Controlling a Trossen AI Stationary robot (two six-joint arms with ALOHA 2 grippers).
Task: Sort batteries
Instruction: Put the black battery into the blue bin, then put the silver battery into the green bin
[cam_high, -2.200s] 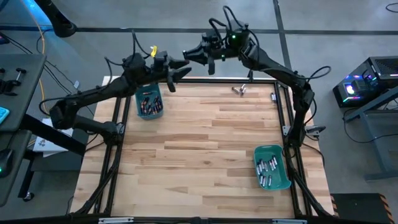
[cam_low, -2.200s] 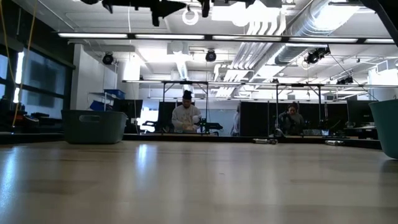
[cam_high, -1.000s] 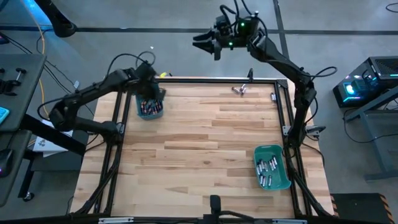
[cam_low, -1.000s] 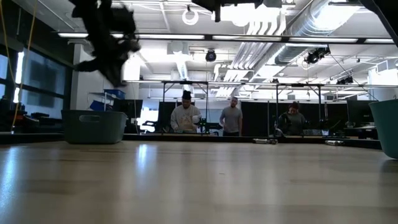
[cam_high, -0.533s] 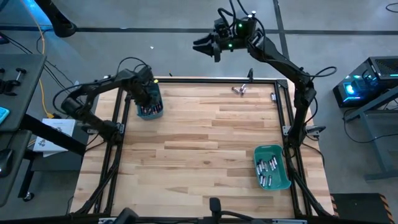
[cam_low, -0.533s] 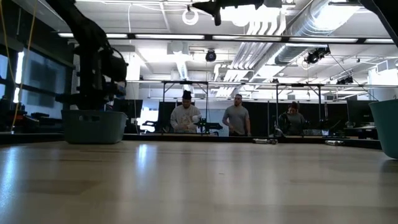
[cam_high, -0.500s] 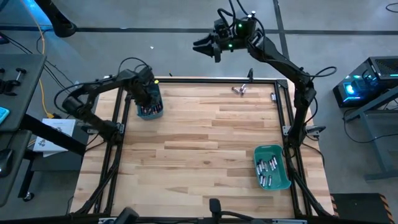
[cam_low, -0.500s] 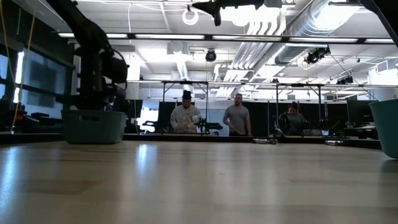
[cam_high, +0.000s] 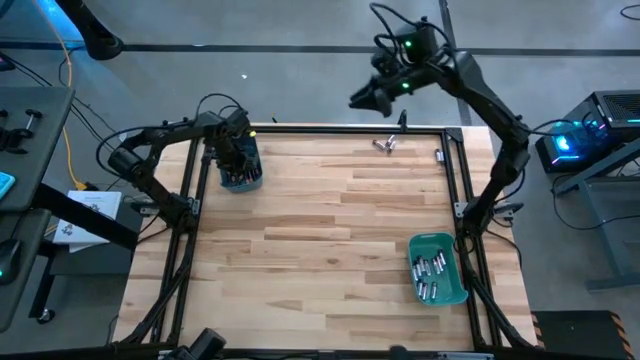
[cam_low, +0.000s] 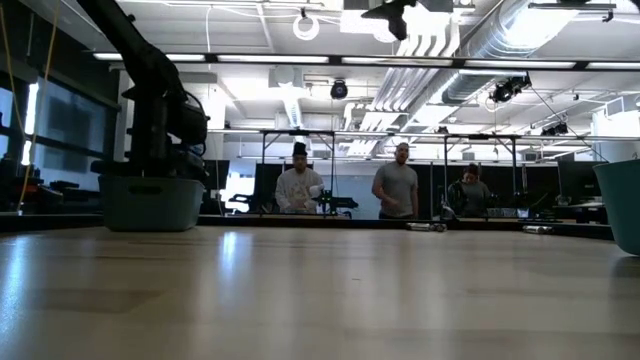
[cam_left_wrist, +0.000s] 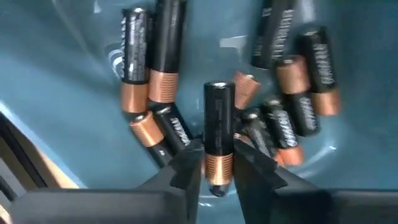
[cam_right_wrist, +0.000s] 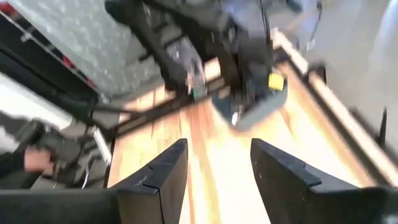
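My left hand (cam_left_wrist: 211, 177) is down inside the far-left bin (cam_high: 240, 170), fingers either side of one dark copper-banded cell (cam_left_wrist: 217, 137). Whether they grip it or have let go I cannot tell. The cell's long axis runs straight out between the fingers, copper end nearest the hand, over a heap of like cells (cam_left_wrist: 292, 118) on the bin floor.

My right hand (cam_high: 362, 100) hangs high past the tabletop's far edge, fingers spread, holding nothing. Loose cells (cam_high: 384, 145) lie on the tabletop (cam_high: 320, 240) just below and near it, so the right arm is the nearer one for those.

The near-right bin (cam_high: 438, 268) holds silvery cells.

The wrist view alone shows the cell between my fingers. From above, the arm hides it. The low view shows only the arm and the bin's wall.
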